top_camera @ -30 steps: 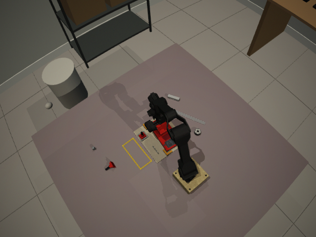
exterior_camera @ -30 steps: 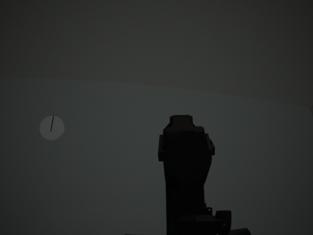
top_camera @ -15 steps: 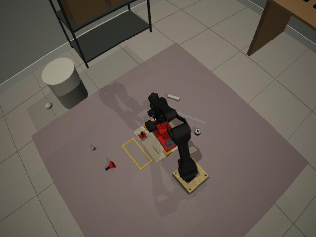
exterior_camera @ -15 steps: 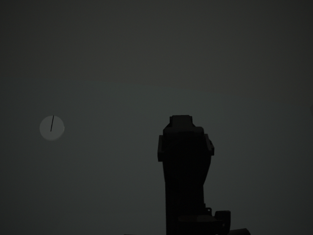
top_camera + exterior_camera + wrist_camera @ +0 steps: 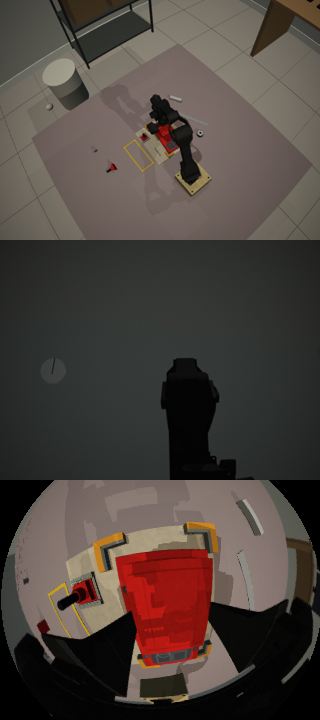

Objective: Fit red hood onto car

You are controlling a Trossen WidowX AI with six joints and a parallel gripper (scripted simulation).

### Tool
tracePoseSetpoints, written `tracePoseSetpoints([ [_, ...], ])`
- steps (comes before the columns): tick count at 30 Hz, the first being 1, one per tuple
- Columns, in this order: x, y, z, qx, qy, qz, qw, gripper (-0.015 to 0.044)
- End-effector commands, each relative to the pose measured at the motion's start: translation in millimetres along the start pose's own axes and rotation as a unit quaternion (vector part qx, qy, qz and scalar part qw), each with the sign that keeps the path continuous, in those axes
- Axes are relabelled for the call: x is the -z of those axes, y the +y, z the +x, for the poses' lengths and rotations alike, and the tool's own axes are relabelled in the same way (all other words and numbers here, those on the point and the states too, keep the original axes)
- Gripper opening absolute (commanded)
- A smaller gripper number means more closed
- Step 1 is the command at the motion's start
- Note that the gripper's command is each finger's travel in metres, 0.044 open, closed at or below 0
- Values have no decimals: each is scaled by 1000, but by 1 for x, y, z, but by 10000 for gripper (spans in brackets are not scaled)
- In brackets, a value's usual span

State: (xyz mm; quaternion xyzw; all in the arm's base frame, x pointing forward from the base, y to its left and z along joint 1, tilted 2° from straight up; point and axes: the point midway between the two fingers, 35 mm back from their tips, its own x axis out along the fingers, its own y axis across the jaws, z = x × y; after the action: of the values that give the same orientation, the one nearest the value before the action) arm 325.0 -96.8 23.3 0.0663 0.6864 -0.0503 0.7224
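"Where's the gripper (image 5: 162,124) (image 5: 171,610)?"

"Over the chassis (image 5: 165,142) (image 5: 154,663), clasping the red hood (image 5: 164,131) (image 5: 170,595) between its fingers."

"Is the hood seated?"

"I can't tell; the pegs are hidden. It's above the chassis, between the near and far orange corner brackets (image 5: 169,154) (image 5: 110,539)."

"And left?"

"A red piece with a black knob (image 5: 144,136) (image 5: 82,593), on the same beige board (image 5: 158,159) (image 5: 109,611)."

Car (image 5: 167,139) between jig corners (image 5: 169,154) (image 5: 206,529)
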Motion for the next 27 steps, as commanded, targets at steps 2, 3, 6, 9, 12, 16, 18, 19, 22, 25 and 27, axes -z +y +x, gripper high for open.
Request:
tracePoseSetpoints([
  [2, 0, 0, 2, 0, -1, -2, 1000, 0],
  [3, 0, 0, 3, 0, -1, -2, 1000, 0],
  [6, 0, 0, 4, 0, -1, -2, 1000, 0],
  [9, 0, 0, 6, 0, -1, -2, 1000, 0],
  [12, 0, 0, 7, 0, -1, -2, 1000, 0],
  [16, 0, 0, 6, 0, 0, 0, 1000, 0],
  [18, 0, 0, 6, 0, 0, 0, 1000, 26],
  [19, 0, 0, 6, 0, 0, 0, 1000, 53],
  [22, 0, 0, 6, 0, 0, 0, 1000, 131],
  [25, 0, 0, 6, 0, 0, 0, 1000, 210],
  [27, 0, 0, 6, 0, 0, 0, 1000, 263],
])
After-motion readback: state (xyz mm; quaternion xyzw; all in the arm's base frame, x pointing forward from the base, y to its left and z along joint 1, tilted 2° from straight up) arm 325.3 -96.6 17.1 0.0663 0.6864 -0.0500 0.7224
